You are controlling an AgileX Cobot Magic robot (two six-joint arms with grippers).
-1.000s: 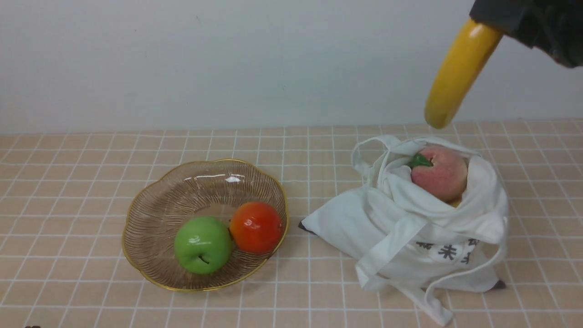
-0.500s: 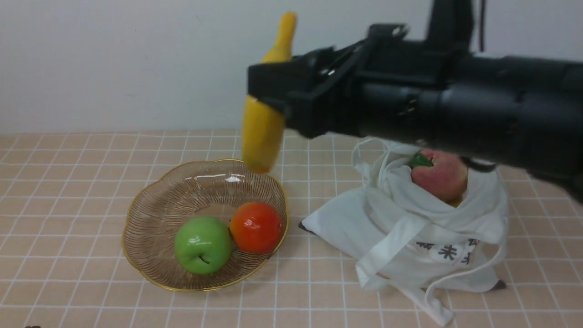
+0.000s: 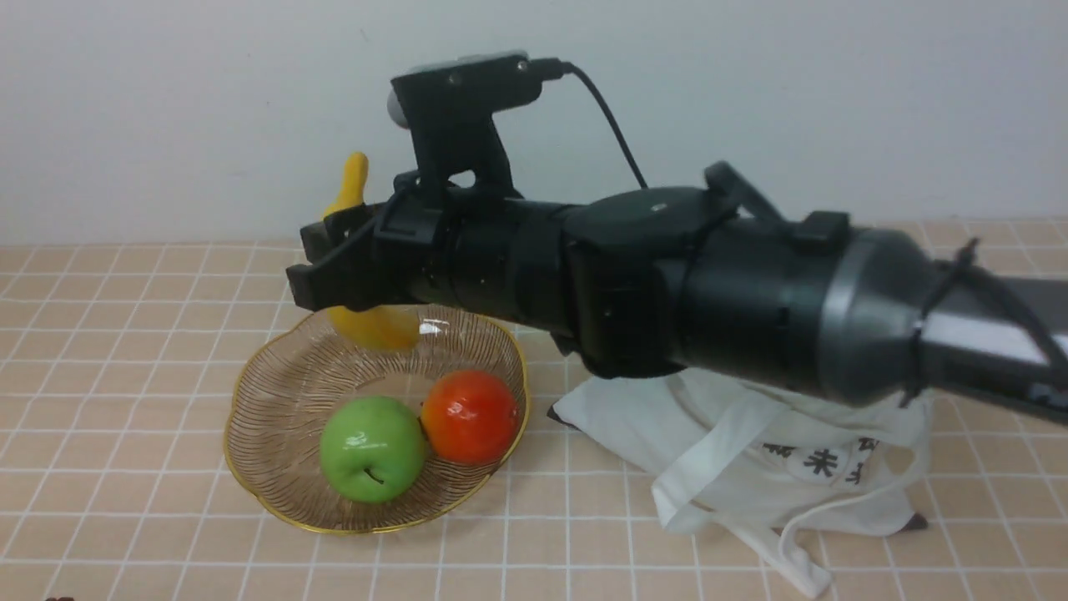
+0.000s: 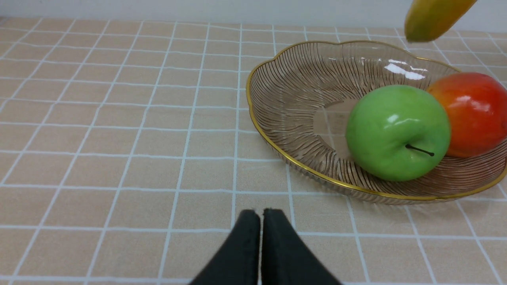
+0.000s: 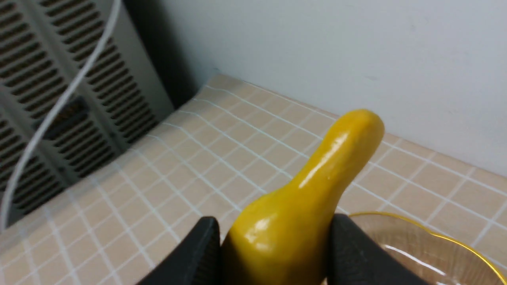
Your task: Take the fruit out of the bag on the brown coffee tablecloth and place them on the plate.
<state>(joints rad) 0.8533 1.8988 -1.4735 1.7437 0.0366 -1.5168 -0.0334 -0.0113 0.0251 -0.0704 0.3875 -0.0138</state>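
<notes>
R jaws: mine, clamped on banana (image 3: pixel 375 327) mid-body.
L jaws: pressed together, holding nothing, low over worktop (image 4: pixel 119 118) beside plate (image 3: pixel 250 392).
Banana: glossy yellow, stem up, blunt end just above plate's far rim.
Plate: green apple (image 3: pixel 371 448), red-orange ball (image 3: pixel 469 416) inside, touching.
Bag (image 3: pixel 751 467): white, partly behind my R arm (image 3: pixel 667 284).

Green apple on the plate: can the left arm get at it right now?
Probably yes: the shut left claw faces the plate across bare tablecloth, and the green apple sits uncovered near that rim. It must open first.
</notes>
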